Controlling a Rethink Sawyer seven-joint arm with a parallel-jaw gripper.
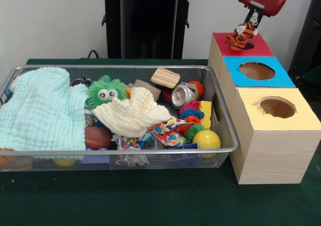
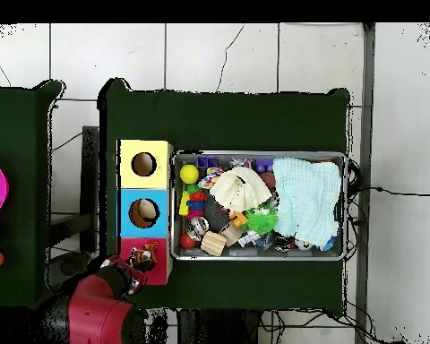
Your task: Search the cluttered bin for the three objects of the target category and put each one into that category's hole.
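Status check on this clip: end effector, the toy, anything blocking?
End effector shut on tiger plush, hanging over red box. Plush not yet in the hole. Nothing in the way; bin beside it.

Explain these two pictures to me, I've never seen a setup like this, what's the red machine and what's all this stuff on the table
The red machine is a robot arm; at its end is a gripper, a claw for picking things up. One picture is taken from across the table, facing the robot. The other looks straight down from above, so the layout appears turned around.

On the dark green table sits a wire mesh bin full of clutter: a pale blue cloth, a cream cloth, a fuzzy green toy with eyes, a yellow ball, a wooden block and more.

Beside it stand three wooden boxes with coloured tops: red, blue and yellow, the blue and yellow each showing a round hole.

The gripper holds a small striped tiger toy over the red box.
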